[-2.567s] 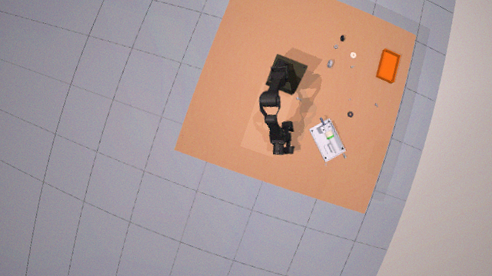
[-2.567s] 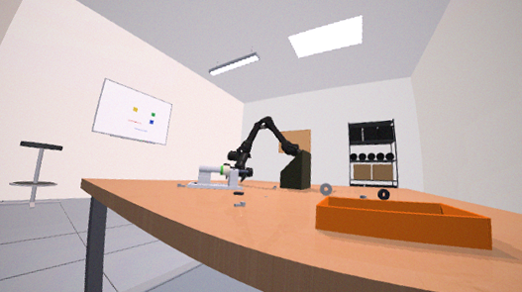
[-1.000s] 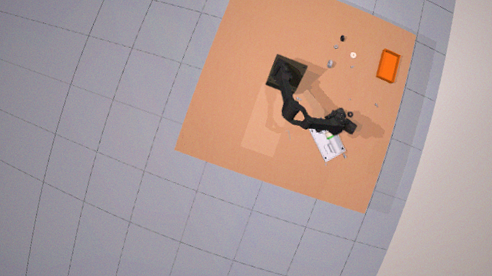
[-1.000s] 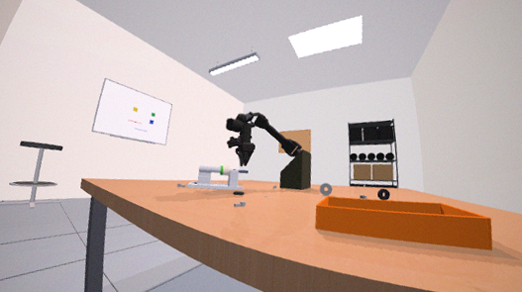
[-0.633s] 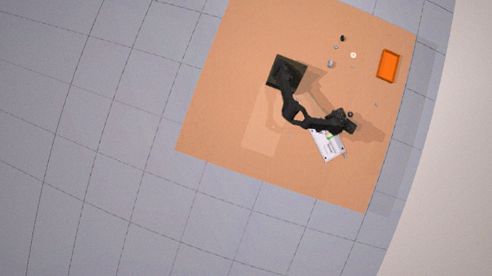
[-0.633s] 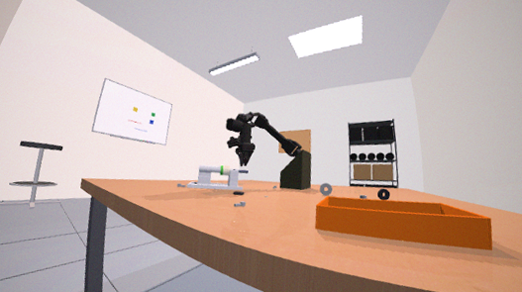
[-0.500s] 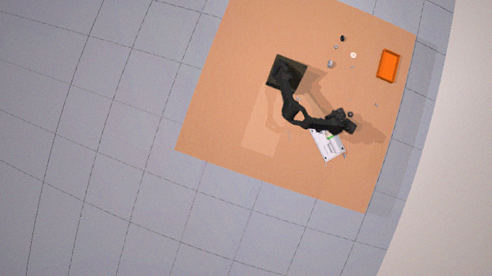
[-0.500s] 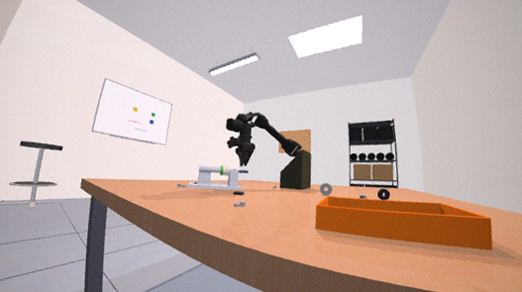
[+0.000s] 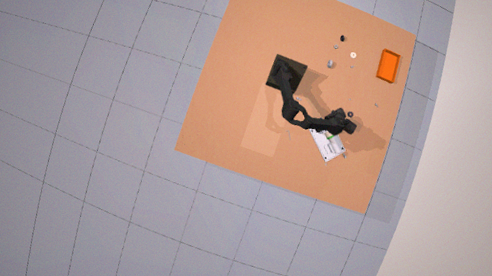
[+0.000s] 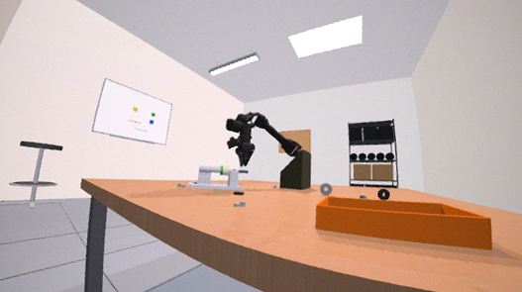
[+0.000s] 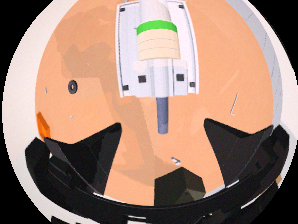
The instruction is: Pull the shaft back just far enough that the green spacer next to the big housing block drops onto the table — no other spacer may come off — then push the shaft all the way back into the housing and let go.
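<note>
A white fixture [image 9: 326, 153] [image 10: 216, 187] [image 11: 120, 75] stands on the table. The green spacer [image 9: 331, 136] [image 10: 222, 170] [image 11: 157, 26] sits in line against the big housing block [image 10: 205, 174] [image 11: 156, 9]. Several cream spacers [image 10: 227, 170] [image 11: 158, 46] fill the span from it to the smaller end support [image 10: 233, 178] [image 11: 161, 80]. The grey shaft [image 10: 243, 171] [image 11: 162, 112] sticks out beyond that support. My gripper [image 10: 244, 164] [image 11: 164, 124] is open and empty, just above the shaft's free end; in the wrist view its fingers stand on either side, apart from it.
An orange tray [image 9: 388, 66] [image 10: 401, 228] [image 11: 44, 126] stands off to one side. A small black ring [image 10: 238, 193] [image 11: 69, 87] lies beside the fixture. A small grey part [image 11: 175, 160] lies on the table between fixture and arm base [image 10: 295, 174] [image 11: 177, 187].
</note>
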You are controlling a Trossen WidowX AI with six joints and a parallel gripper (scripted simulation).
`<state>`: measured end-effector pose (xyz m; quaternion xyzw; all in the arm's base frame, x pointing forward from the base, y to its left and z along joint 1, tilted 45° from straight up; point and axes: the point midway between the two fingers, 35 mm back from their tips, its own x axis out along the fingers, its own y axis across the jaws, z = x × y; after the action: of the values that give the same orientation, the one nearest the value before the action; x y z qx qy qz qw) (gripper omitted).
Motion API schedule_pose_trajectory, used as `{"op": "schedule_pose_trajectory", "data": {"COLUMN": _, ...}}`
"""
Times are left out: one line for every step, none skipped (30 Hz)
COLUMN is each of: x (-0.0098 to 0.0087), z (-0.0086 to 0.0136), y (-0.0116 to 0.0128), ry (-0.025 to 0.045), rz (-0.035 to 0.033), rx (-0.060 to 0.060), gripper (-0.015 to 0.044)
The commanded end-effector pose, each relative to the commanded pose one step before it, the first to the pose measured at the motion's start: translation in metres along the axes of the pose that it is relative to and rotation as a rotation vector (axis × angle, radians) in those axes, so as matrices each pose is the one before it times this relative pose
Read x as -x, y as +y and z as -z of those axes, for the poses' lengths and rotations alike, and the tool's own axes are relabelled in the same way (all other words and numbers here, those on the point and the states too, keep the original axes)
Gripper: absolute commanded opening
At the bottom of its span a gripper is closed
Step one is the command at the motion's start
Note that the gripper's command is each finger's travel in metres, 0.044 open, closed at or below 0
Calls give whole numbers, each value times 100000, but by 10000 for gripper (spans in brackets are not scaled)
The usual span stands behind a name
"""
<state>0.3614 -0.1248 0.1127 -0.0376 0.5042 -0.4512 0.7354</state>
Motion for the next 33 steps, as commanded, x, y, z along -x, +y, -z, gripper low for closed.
{"op": "schedule_pose_trajectory", "data": {"x": -542, "z": 20, "y": 8, "ry": 37, "rz": 295, "rx": 374, "gripper": 440}}
{"op": "schedule_pose_trajectory", "data": {"x": -164, "z": -4, "y": 2, "ry": 0, "rz": 1, "rx": -1, "gripper": 440}}
{"op": "schedule_pose_trajectory", "data": {"x": -164, "z": -3, "y": 2, "ry": -1, "rz": 2, "rx": -1, "gripper": 440}}
{"op": "schedule_pose_trajectory", "data": {"x": -164, "z": -3, "y": 1, "ry": -1, "rz": 2, "rx": -1, "gripper": 440}}
{"op": "schedule_pose_trajectory", "data": {"x": -164, "z": -2, "y": 0, "ry": -2, "rz": 3, "rx": -1, "gripper": 440}}
{"op": "schedule_pose_trajectory", "data": {"x": -164, "z": -2, "y": -1, "ry": -3, "rz": 4, "rx": -1, "gripper": 440}}
{"op": "schedule_pose_trajectory", "data": {"x": -164, "z": -2, "y": -2, "ry": -4, "rz": 4, "rx": 0, "gripper": 440}}
{"op": "schedule_pose_trajectory", "data": {"x": -164, "z": -1, "y": -2, "ry": -4, "rz": 5, "rx": 0, "gripper": 440}}
{"op": "schedule_pose_trajectory", "data": {"x": -164, "z": -1, "y": -3, "ry": -5, "rz": 6, "rx": 0, "gripper": 440}}
{"op": "schedule_pose_trajectory", "data": {"x": -163, "z": 0, "y": -4, "ry": -6, "rz": 7, "rx": 0, "gripper": 440}}
{"op": "schedule_pose_trajectory", "data": {"x": -163, "z": 0, "y": -5, "ry": -6, "rz": 8, "rx": 1, "gripper": 440}}
{"op": "schedule_pose_trajectory", "data": {"x": -163, "z": 1, "y": -5, "ry": -7, "rz": 8, "rx": 1, "gripper": 440}}
{"op": "schedule_pose_trajectory", "data": {"x": -163, "z": 2, "y": -6, "ry": -8, "rz": 9, "rx": 1, "gripper": 440}}
{"op": "schedule_pose_trajectory", "data": {"x": -163, "z": 2, "y": -7, "ry": -9, "rz": 10, "rx": 1, "gripper": 440}}
{"op": "schedule_pose_trajectory", "data": {"x": -163, "z": 3, "y": -8, "ry": -9, "rz": 11, "rx": 1, "gripper": 440}}
{"op": "schedule_pose_trajectory", "data": {"x": -163, "z": 3, "y": -8, "ry": -10, "rz": 11, "rx": 2, "gripper": 440}}
{"op": "schedule_pose_trajectory", "data": {"x": -163, "z": 4, "y": -9, "ry": -11, "rz": 12, "rx": 2, "gripper": 440}}
{"op": "schedule_pose_trajectory", "data": {"x": -162, "z": 4, "y": -10, "ry": -11, "rz": 13, "rx": 2, "gripper": 440}}
{"op": "schedule_pose_trajectory", "data": {"x": -162, "z": 5, "y": -11, "ry": -12, "rz": 14, "rx": 2, "gripper": 440}}
{"op": "schedule_pose_trajectory", "data": {"x": -162, "z": 5, "y": -11, "ry": -13, "rz": 15, "rx": 3, "gripper": 440}}
{"op": "schedule_pose_trajectory", "data": {"x": -162, "z": 6, "y": -12, "ry": -13, "rz": 15, "rx": 3, "gripper": 440}}
{"op": "schedule_pose_trajectory", "data": {"x": -131, "z": 5, "y": -10, "ry": -11, "rz": 13, "rx": 3, "gripper": 440}}
{"op": "schedule_pose_trajectory", "data": {"x": -79, "z": 3, "y": -7, "ry": -7, "rz": 8, "rx": 2, "gripper": 440}}
{"op": "schedule_pose_trajectory", "data": {"x": -26, "z": 1, "y": -2, "ry": -2, "rz": 3, "rx": 1, "gripper": 440}}
{"op": "schedule_pose_trajectory", "data": {"x": 0, "z": 0, "y": 0, "ry": 0, "rz": 0, "rx": 0, "gripper": 440}}
{"op": "schedule_pose_trajectory", "data": {"x": 0, "z": 0, "y": 0, "ry": 0, "rz": 0, "rx": 0, "gripper": 440}}
{"op": "schedule_pose_trajectory", "data": {"x": 0, "z": 0, "y": 0, "ry": 0, "rz": 0, "rx": 0, "gripper": 440}}
{"op": "schedule_pose_trajectory", "data": {"x": 0, "z": 0, "y": 0, "ry": 0, "rz": 0, "rx": 0, "gripper": 440}}
{"op": "schedule_pose_trajectory", "data": {"x": 0, "z": 0, "y": 0, "ry": 0, "rz": 0, "rx": 0, "gripper": 440}}
{"op": "schedule_pose_trajectory", "data": {"x": 0, "z": 0, "y": 0, "ry": 0, "rz": 0, "rx": 0, "gripper": 440}}
{"op": "schedule_pose_trajectory", "data": {"x": 0, "z": 0, "y": 0, "ry": 0, "rz": 0, "rx": 0, "gripper": 440}}
{"op": "schedule_pose_trajectory", "data": {"x": 0, "z": 0, "y": 0, "ry": 0, "rz": 0, "rx": 0, "gripper": 440}}
{"op": "schedule_pose_trajectory", "data": {"x": 0, "z": 0, "y": 0, "ry": 0, "rz": 0, "rx": 0, "gripper": 440}}
